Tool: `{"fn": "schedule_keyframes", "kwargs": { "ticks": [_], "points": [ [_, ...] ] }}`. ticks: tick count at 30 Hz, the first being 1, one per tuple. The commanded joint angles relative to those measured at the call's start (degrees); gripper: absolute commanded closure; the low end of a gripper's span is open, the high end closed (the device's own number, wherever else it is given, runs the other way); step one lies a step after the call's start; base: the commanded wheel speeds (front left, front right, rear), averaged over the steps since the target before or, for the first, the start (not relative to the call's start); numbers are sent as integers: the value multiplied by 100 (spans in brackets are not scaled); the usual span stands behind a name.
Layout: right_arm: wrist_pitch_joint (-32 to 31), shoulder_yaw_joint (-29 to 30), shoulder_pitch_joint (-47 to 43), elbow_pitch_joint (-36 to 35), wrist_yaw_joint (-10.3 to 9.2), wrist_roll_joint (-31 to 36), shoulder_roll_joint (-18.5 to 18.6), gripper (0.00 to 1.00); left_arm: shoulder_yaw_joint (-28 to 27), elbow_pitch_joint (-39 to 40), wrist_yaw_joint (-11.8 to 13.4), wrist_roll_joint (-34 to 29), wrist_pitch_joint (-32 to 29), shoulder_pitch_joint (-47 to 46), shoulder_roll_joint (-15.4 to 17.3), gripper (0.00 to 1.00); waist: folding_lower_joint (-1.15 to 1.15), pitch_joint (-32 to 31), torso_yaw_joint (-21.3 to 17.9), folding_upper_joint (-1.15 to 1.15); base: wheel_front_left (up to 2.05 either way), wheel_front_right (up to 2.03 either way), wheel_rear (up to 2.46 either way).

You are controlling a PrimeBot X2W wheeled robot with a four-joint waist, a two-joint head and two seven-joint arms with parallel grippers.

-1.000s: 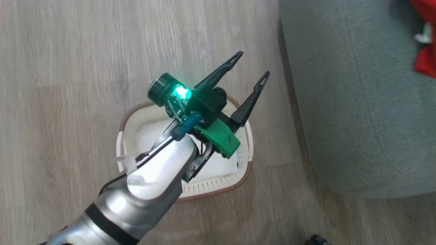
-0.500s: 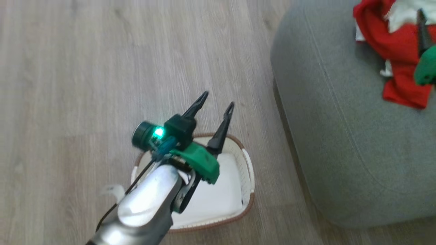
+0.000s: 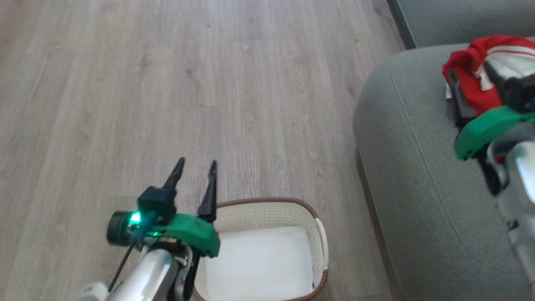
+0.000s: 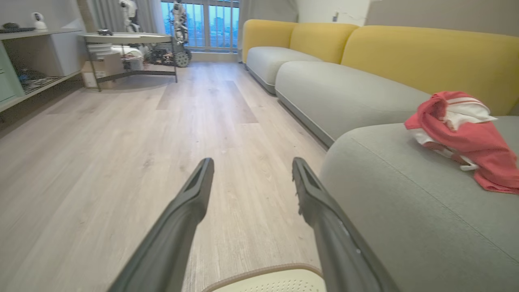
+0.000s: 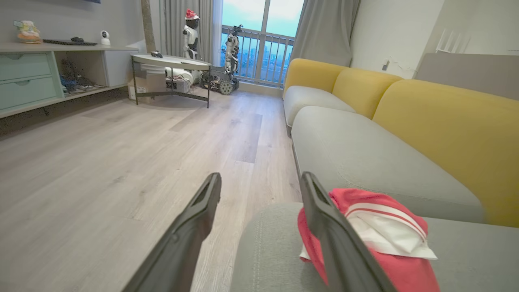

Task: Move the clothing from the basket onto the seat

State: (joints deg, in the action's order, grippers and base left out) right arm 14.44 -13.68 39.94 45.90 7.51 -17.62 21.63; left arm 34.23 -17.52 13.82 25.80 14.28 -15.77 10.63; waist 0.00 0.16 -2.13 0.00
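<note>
Clothing [image 3: 466, 73] lay on the seat [image 3: 409, 167] at 2 o'clock; basket [image 3: 267, 203] at 6 o'clock held only its liner [image 3: 259, 263]. Left gripper [image 3: 197, 163] and right gripper [image 5: 260, 176] stood apart, empty. Recommended: lift the right gripper clear without snagging fabric

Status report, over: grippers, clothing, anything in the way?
Left gripper open, empty, by basket. Right gripper open, close to clothing. Clothing heaped on seat; basket holds white liner. Nothing blocking.

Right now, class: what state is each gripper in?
Left gripper: open, holding nothing.
Right gripper: open, holding nothing; the clothing lies on the seat.
</note>
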Motion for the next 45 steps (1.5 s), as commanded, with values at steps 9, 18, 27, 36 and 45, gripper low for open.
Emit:
{"fn": "schedule_keyframes", "kwargs": {
  "ticks": [9,18,27,36,45],
  "points": [
    [55,804,-1585,-1825,-2,544,-926,0,-898,667,505,-64,72,677,418,0,0,-236,260,0,0,0,0],
    [32,1234,-2786,-2900,-2,1145,-1669,0,-1205,1041,617,-124,72,1454,448,0,0,-297,333,0,0,0,0],
    [-113,1351,-3641,-3596,-2,1254,-1870,0,-1416,1234,536,-265,72,1833,384,0,0,-384,424,0,0,0,0],
    [-69,1047,-3973,-3576,-2,977,-1874,0,-1512,1189,419,-367,72,1946,307,0,0,-450,457,0,0,0,0],
    [-26,1012,-4010,-3401,-2,943,-1874,0,-1517,1066,339,-420,72,1973,260,0,0,-496,477,0,0,0,0]
  ]
}}
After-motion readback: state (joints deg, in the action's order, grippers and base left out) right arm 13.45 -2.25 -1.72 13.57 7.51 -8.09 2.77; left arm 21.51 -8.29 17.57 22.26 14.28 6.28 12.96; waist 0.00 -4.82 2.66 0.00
